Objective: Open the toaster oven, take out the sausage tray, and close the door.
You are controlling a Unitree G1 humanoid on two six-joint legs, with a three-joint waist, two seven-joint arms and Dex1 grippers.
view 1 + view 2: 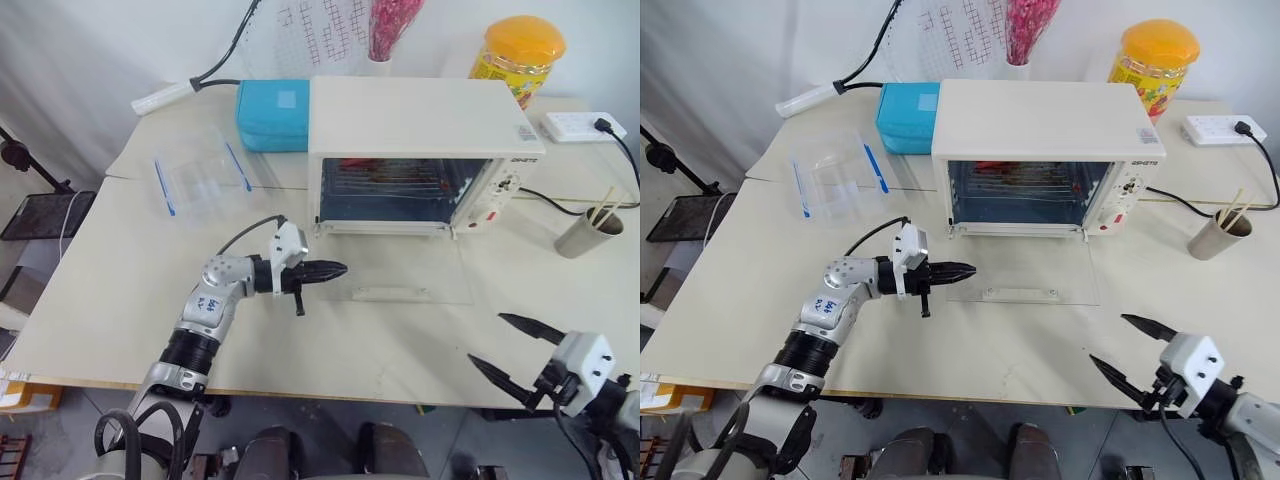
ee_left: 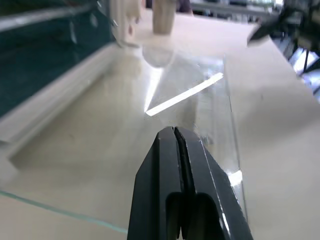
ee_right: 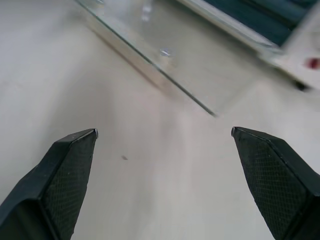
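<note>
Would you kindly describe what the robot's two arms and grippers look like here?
The left arm has silver-grey metal segments with a blue marking, black ribbed joints and a thin black cable looping over its white wrist block. The left gripper has two black, pointed fingers. The right gripper has matching black tapered fingers with cross-hatched pads, on a white block with black cabling.

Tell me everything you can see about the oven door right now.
The door is a clear glass panel, fully open and lying flat on the table in front of the toaster oven, hinged at the oven's lower front edge. Its pale bar handle runs along the near edge. The shut left end effector is at its left edge; contact is unclear.
</note>
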